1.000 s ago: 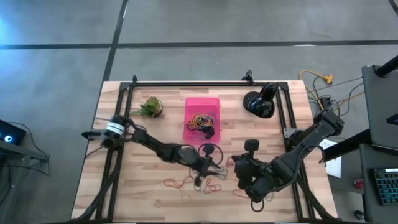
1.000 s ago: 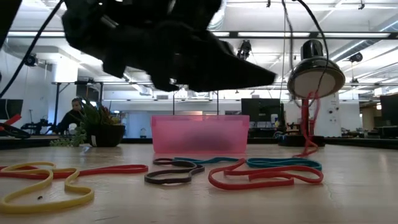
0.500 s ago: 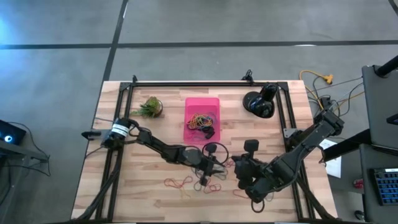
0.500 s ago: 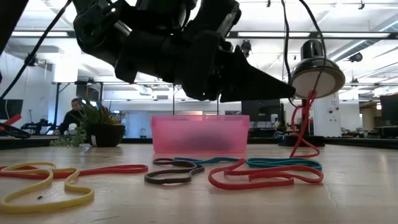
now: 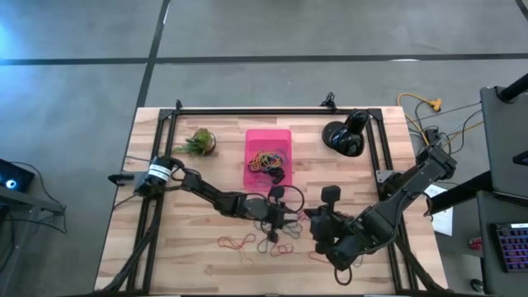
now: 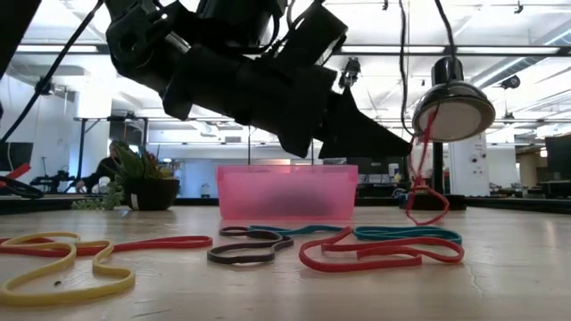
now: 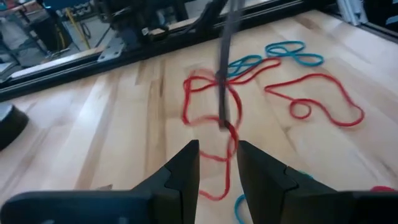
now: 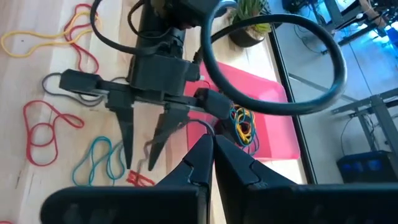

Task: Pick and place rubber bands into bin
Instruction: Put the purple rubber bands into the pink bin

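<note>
1. The right gripper holds a red rubber band [image 7: 214, 124] lifted above the table [image 5: 181, 247], near the loose rubber bands [image 5: 247, 242].
2. Its fingers are closed on the band.
3. Carry it toward the far side until it hangs over the pink bin [image 5: 268, 158], then release.
4. The left gripper, part open and empty, is near the band.
</note>
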